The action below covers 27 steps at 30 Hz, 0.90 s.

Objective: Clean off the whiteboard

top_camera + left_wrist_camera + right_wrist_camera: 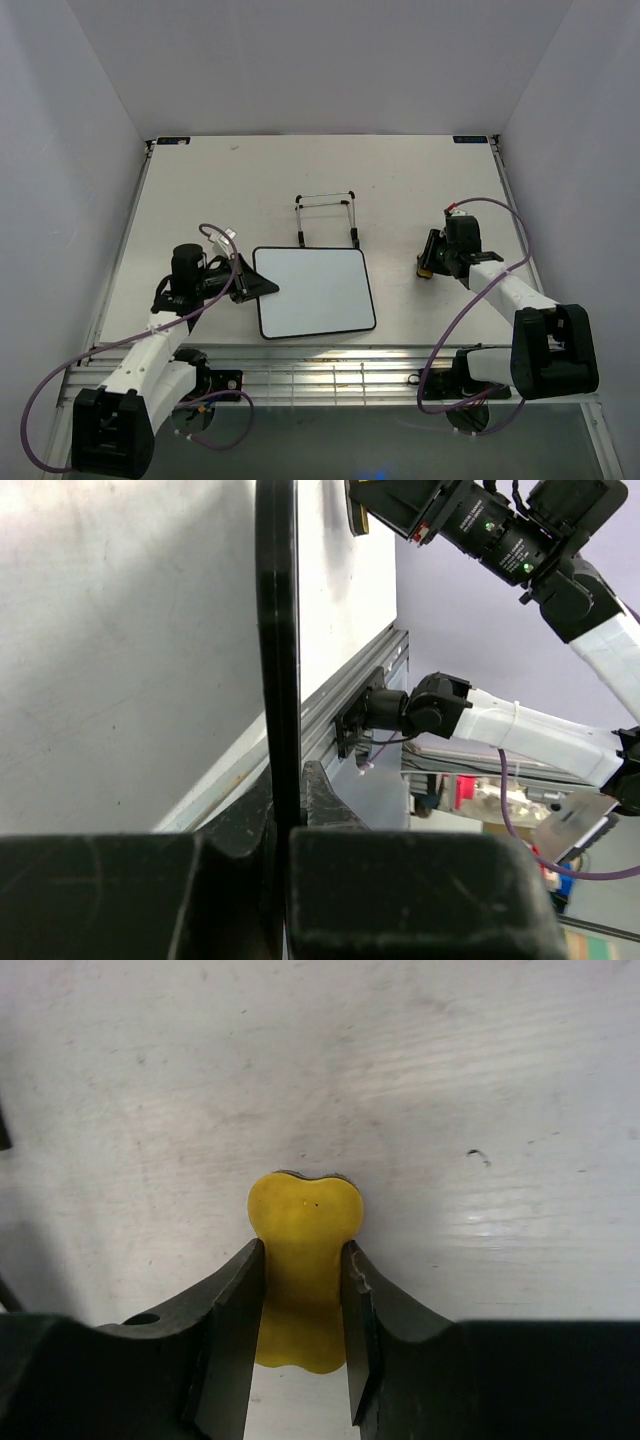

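Whiteboard point(318, 292) is held tilted above the table point(200, 190), about mid-way between the two arms, long side running left to right. Face reads blank white from above, with no marks I can make out; the left wrist view sees it nearly edge-on and shows nothing either. Left gripper point(243, 281) has its fingers closed down on the board's left edge, the thin black frame pinched between them, holding the board up. Right gripper point(428, 264) sits well off to the board's right, low over bare table, fingers nipped in on the waist of a yellow eraser point(303, 1215), firm hold, eraser's head poking past the tips. Wire easel stand point(327, 215) is just behind the board's far edge, nothing on it. Judgement: wiping looks finished, or any residue is too faint to see. If a pass remains, the right arm must carry the eraser back over the face and press flat while the left holds; otherwise, set the eraser down.
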Each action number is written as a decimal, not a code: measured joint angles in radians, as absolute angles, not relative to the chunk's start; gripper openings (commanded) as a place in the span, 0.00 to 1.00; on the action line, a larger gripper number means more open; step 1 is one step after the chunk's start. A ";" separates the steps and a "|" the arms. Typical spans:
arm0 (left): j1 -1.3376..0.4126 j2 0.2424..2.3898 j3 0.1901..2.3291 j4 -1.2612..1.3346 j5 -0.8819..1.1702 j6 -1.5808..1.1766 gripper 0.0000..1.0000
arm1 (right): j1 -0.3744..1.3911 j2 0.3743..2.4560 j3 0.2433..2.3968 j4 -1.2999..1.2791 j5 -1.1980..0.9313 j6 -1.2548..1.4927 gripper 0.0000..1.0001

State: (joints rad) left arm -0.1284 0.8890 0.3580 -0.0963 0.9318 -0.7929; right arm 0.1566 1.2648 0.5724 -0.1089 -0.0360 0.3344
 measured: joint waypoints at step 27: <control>-0.128 0.719 0.506 0.052 0.926 -0.787 0.00 | 0.139 1.175 0.667 -0.313 0.191 0.311 0.77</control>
State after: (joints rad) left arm -0.1284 0.7185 0.5056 0.0517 0.9257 -0.7872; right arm 0.1387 1.1751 0.6674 -0.3134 0.1905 0.3107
